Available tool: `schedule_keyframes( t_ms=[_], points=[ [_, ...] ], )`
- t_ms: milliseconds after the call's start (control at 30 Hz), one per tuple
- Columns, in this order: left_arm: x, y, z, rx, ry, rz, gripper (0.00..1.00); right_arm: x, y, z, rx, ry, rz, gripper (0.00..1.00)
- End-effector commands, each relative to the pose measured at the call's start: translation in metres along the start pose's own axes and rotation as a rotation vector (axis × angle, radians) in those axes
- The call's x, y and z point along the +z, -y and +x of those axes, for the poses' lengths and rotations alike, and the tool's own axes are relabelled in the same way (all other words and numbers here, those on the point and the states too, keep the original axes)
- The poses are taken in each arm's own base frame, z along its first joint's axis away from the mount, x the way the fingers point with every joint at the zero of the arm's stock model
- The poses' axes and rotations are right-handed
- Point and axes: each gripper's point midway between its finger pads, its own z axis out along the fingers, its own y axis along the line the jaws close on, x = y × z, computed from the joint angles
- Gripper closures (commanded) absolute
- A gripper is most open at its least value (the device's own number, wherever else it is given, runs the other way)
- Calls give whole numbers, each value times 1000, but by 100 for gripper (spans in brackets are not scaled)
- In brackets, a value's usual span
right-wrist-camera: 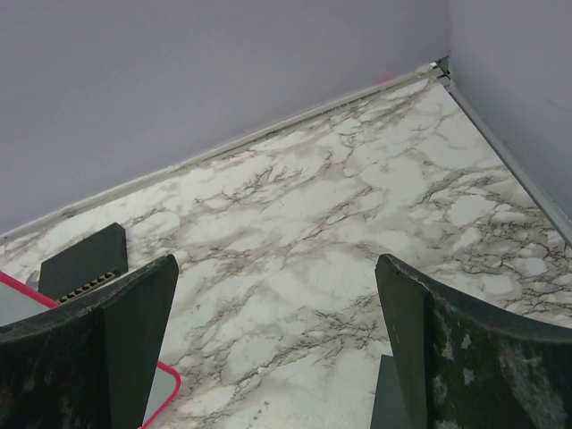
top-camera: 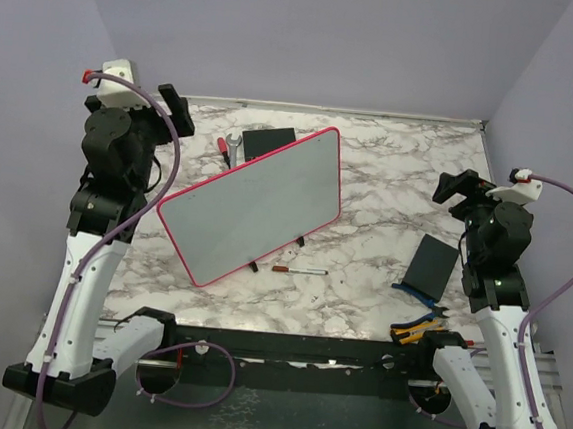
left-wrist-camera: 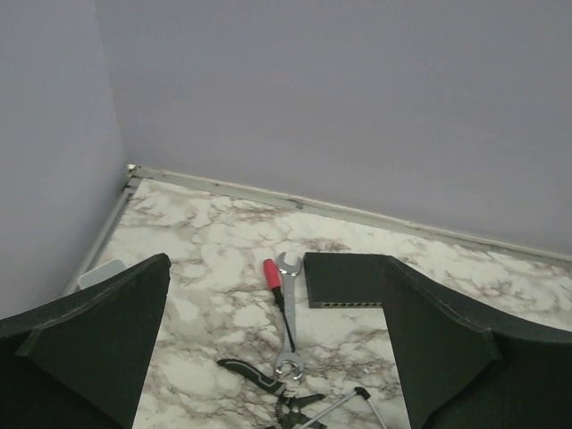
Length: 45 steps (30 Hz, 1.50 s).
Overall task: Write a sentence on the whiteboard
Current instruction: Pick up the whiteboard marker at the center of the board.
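The whiteboard (top-camera: 252,204) is standing left of centre, with a pad (top-camera: 269,141) and wrench (top-camera: 228,147) lying behind it by the far edge, a marker (top-camera: 299,271) before it, and a second pad (top-camera: 431,266) toward the right edge.

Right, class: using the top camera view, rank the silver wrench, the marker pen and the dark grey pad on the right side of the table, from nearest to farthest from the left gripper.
1. Silver wrench: back left of the table, just beside the left gripper.
2. Marker pen: mid-table, in front of the whiteboard.
3. Dark grey pad: far over on the right side.
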Motion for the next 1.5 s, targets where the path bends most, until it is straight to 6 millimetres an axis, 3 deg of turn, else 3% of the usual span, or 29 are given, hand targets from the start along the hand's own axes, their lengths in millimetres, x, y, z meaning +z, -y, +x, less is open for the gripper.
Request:
schedule_keyframes(
  t_ms=[0,167,300,400,600,667,800,967,1200,1467],
  points=[
    [5,65,0,24,-57,274,1,-4,-3,0,-6,-6,-25,4],
    [-13,129,-1,141,-72,440,1,-6,-3,0,-7,-6,-27,4],
    [-46,204,23,212,-128,682,1,-5,-4,1,-8,-9,-33,4],
    [-74,248,38,265,-146,844,1,-5,-4,1,-8,-12,-31,4],
    [-130,301,69,360,-186,1108,1,-4,-4,2,-11,-15,-32,4],
    [-153,312,99,386,-257,1232,1,-4,-3,4,-12,-19,-29,4],
    [-187,308,180,432,-468,1337,1,-4,-3,6,-12,-21,-28,4],
    [-212,278,262,452,-703,1328,1,-1,-2,8,-13,-26,-27,5],
    [-212,249,324,487,-822,1229,1,3,-4,13,-8,-41,-33,5],
    [-220,247,378,663,-853,1173,3,1,-3,12,-8,-36,-32,5]
  ],
)
